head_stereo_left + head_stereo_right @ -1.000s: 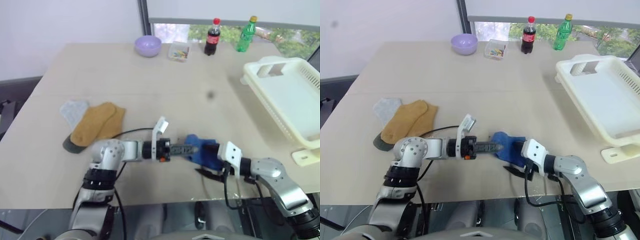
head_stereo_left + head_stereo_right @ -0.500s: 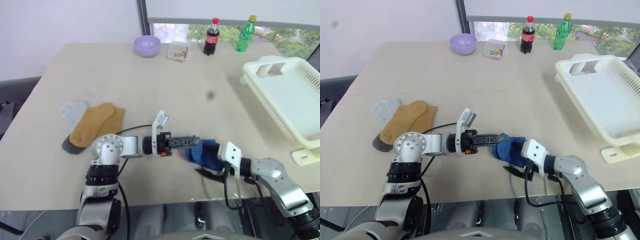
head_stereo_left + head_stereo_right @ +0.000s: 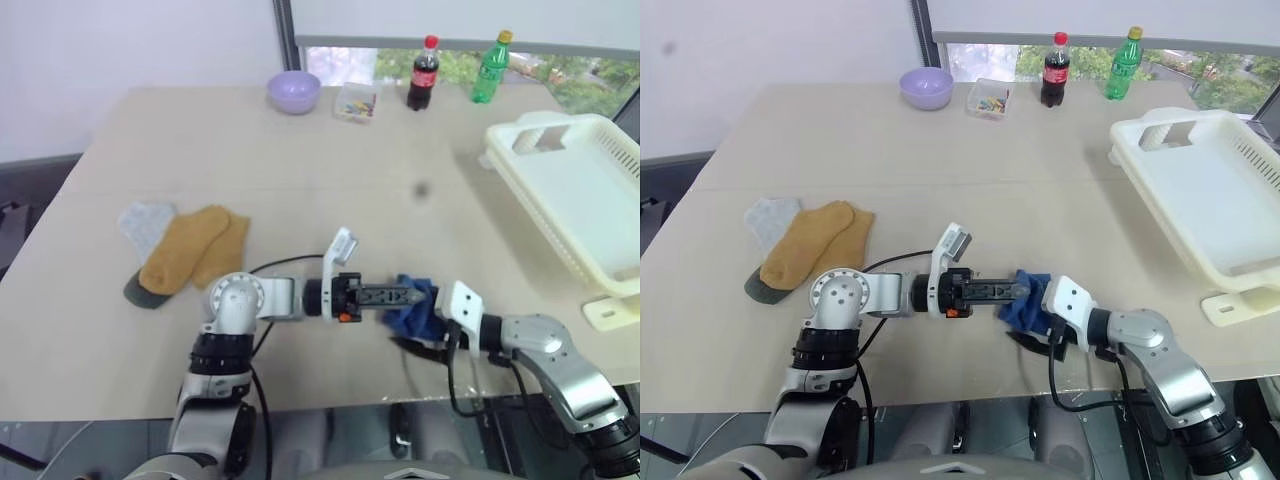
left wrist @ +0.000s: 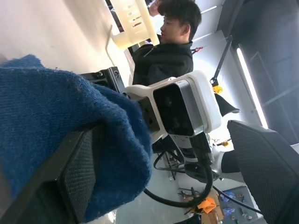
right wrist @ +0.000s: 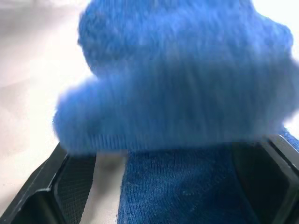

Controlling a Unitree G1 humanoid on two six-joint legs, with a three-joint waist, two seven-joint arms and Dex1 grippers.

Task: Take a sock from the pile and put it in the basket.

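Progress: we judge the task about half done; a blue sock [image 3: 412,306] is off the pile [image 3: 180,250] and sits near the table's [image 3: 300,170] front edge, between our two grippers, not yet in the basket [image 3: 580,200].

Sock: we see it bunched up, touching the left gripper's [image 3: 405,296] tips on one side and lying against the right gripper [image 3: 1032,322] on the other.

Left gripper: it reaches level across the front of the table toward our right arm; in the left wrist view the blue cloth drapes over one black finger [image 4: 70,172]. We can see its two fingers wide apart, so we can tell from the pictures that they do not pinch the cloth but stand spread.

Right gripper: in the right wrist view its two fingers [image 5: 70,182] stand wide apart with the sock lying between them and heaped above; we read them as spread, not closed on the cloth.

Pile: mustard, pale grey and dark grey socks lie flat on our left, well apart from the grippers.

Basket: white, on the table's right side, well apart from the sock, with nothing in the part we can see.

Left to do: in our judgement, one gripper must get a firm hold, carry the sock right to the basket and let go over it.

Person: someone in dark clothes shows past the table edge in the left wrist view [image 4: 163,51].
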